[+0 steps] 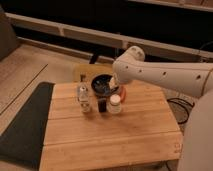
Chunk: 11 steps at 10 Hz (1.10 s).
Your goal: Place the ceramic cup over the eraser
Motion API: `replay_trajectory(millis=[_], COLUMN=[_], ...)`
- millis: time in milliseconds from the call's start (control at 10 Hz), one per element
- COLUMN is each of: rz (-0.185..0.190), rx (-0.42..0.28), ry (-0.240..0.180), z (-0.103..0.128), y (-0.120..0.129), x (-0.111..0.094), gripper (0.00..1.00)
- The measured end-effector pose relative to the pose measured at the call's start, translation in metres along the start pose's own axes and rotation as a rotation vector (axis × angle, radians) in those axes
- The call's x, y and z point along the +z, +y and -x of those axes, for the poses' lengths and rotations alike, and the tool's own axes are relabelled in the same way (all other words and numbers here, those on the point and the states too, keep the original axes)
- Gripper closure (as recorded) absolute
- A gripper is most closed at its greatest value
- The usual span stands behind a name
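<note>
The gripper (114,83) hangs at the right rim of the dark bowl (99,86) (its opening and any hold, I cannot tell). The eraser (102,106) sits straight in front of the bowl, and the ceramic cup (115,104) stands upright in front of its right edge.

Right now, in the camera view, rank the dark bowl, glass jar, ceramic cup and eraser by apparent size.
dark bowl
glass jar and ceramic cup, too alike to rank
eraser, smallest
The gripper is by the bowl's rim.
</note>
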Motion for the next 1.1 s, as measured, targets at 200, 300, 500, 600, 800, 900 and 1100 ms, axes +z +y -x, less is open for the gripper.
replay_trajectory(millis=[200,300,500,600,800,900,1100], rz=[0.007,0.007,0.013,0.017,0.034,0.043,0.073], rx=[-0.018,-0.021,-0.007,-0.001,0.003,0.003,0.002], ry=[0.015,0.028,0.072,0.091,0.124,0.133,0.142], z=[-0.001,-0.004,-0.014,-0.018,-0.024,-0.025,-0.024], y=[0.005,0.004,0.001,0.000,0.003,0.005,0.010], x=[0.013,0.020,0.039,0.046,0.060,0.065,0.076], gripper=[0.35,0.35,0.35,0.35,0.35,0.35,0.35])
